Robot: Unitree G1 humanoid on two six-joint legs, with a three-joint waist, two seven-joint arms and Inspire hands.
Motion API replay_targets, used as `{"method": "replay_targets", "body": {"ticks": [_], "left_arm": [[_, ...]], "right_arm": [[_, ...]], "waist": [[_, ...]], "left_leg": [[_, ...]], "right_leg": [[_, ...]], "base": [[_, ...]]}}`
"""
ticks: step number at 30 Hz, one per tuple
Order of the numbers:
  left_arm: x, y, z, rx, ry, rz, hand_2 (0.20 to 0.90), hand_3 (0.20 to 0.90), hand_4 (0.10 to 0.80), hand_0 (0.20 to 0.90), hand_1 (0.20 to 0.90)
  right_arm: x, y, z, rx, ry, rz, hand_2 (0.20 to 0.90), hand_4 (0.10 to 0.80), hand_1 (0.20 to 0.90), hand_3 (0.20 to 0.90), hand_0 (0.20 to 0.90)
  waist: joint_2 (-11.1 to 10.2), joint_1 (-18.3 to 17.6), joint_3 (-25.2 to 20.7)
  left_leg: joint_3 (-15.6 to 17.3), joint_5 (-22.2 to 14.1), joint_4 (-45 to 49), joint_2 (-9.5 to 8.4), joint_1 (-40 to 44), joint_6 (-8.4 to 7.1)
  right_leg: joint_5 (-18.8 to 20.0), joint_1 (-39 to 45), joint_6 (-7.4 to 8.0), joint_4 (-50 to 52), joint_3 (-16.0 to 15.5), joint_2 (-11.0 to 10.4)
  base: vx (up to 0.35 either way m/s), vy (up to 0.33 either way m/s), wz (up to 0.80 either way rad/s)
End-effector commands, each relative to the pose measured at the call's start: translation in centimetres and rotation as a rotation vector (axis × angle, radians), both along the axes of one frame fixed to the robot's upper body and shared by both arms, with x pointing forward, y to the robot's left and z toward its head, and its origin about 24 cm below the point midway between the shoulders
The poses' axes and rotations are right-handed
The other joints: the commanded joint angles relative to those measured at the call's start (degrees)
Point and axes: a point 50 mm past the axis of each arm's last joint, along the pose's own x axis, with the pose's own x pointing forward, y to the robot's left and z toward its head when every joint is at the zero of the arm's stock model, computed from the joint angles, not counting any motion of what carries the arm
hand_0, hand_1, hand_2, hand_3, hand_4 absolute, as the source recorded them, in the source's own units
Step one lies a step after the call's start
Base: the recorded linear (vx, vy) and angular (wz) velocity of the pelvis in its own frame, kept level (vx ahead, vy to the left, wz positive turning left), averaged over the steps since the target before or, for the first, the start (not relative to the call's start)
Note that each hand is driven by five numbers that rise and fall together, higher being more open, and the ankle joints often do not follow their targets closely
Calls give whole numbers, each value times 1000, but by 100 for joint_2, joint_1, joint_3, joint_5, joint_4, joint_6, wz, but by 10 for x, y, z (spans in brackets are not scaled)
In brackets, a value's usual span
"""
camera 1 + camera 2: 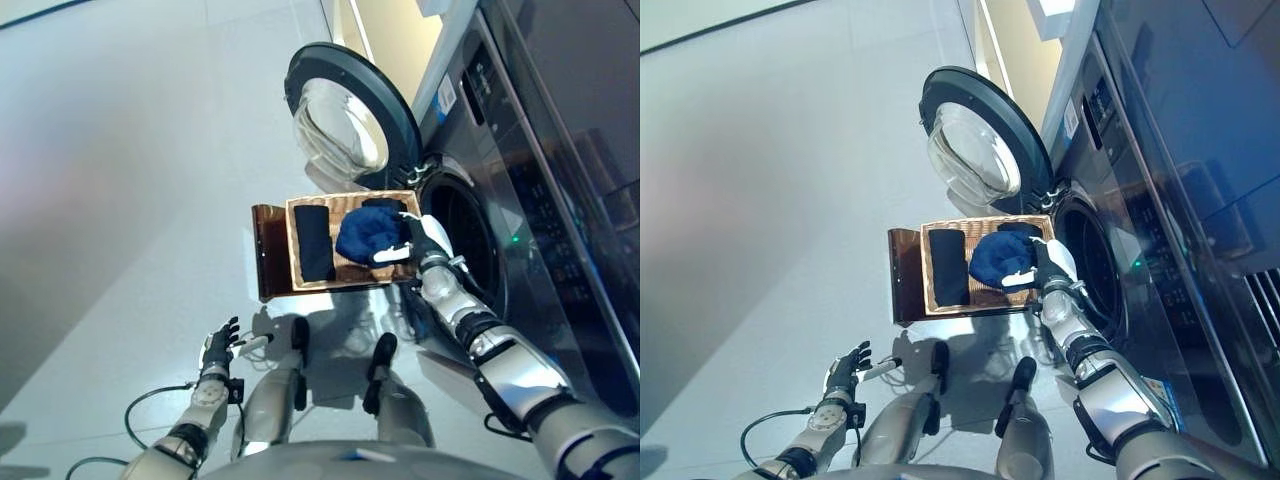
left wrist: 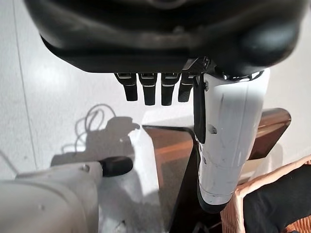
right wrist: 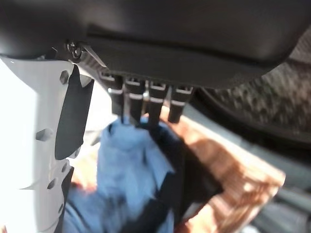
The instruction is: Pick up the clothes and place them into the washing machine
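A bunched blue garment [image 1: 366,232] sits at the machine-side end of a wicker basket [image 1: 345,204], raised above its rim. My right hand [image 1: 418,240] is on it, fingers [image 3: 146,99] mostly straight with their tips at the blue cloth [image 3: 126,170] and the white thumb alongside. A folded black garment [image 1: 313,242] lies in the basket's other half, and a dark piece [image 1: 381,203] shows at the far corner. The washing machine's drum opening [image 1: 466,236] gapes just right of the basket. My left hand [image 1: 218,350] hangs low by my side, fingers relaxed and empty.
The basket rests on a brown wooden stand [image 1: 268,252] on the grey floor. The round washer door [image 1: 345,115] stands swung open beyond the basket. The machine's dark front panel [image 1: 560,180] runs along the right side.
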Motion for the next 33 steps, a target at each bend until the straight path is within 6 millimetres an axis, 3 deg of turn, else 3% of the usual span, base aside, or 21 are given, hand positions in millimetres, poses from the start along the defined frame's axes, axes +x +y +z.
{"method": "replay_targets", "body": {"ticks": [1,5,8,15,16,20,28,33], "left_arm": [[8,23,8,88,-42,39,900,900,800,900,900],[13,21,11,89,-69,36,900,900,800,900,900],[23,23,18,93,-110,37,900,900,800,900,900],[47,16,32,109,-185,22,900,900,800,900,900],[52,13,35,106,-204,17,900,900,800,900,900],[71,3,50,90,-293,-14,900,900,800,900,900],[85,-3,66,62,-386,-14,900,900,800,900,900],[93,-7,74,49,-418,-15,900,900,800,900,900]], "right_arm": [[27,3,43,-168,-160,64,900,800,900,900,900],[31,5,47,-272,-167,95,900,800,900,900,900],[40,5,62,-356,-196,94,900,800,900,900,900],[56,-17,104,-597,-286,-39,900,800,900,900,900],[56,-22,107,-636,-290,-67,900,800,900,900,900],[61,-38,136,-752,-316,-122,900,800,900,900,900],[66,-49,165,-809,-339,-160,900,800,900,900,900],[65,-56,168,-824,-299,-172,900,800,900,900,900]], "waist": [[-238,64,32],[-242,96,117],[-223,174,328],[-191,336,653],[-174,367,699],[-49,498,801],[142,650,813],[242,735,845]], "left_leg": [[107,-255,365,24,-230,-424],[89,-258,435,22,-310,-417],[43,-245,604,42,-529,-415],[-71,-262,1020,89,-1093,-454],[-114,-440,1156,99,-1168,-508],[-171,-613,1669,35,-1782,-456],[-175,-687,1881,-57,-2205,-401],[-228,-612,1737,-115,-2262,-410]], "right_leg": [[-22,247,290,-81,69,-222],[-54,145,273,57,60,-224],[-131,-92,228,311,8,-243],[-346,-563,133,809,-152,-280],[-526,-638,176,1019,-144,-308],[-723,-1239,108,1618,-142,-414],[-849,-1670,85,1950,-161,-564],[-878,-1787,85,2010,-177,-628]], "base": [[0,0,0],[-36,7,-1],[-87,-9,-1],[-18,-12,10],[65,-24,22],[2,15,22],[38,31,10],[14,-3,3]]}}
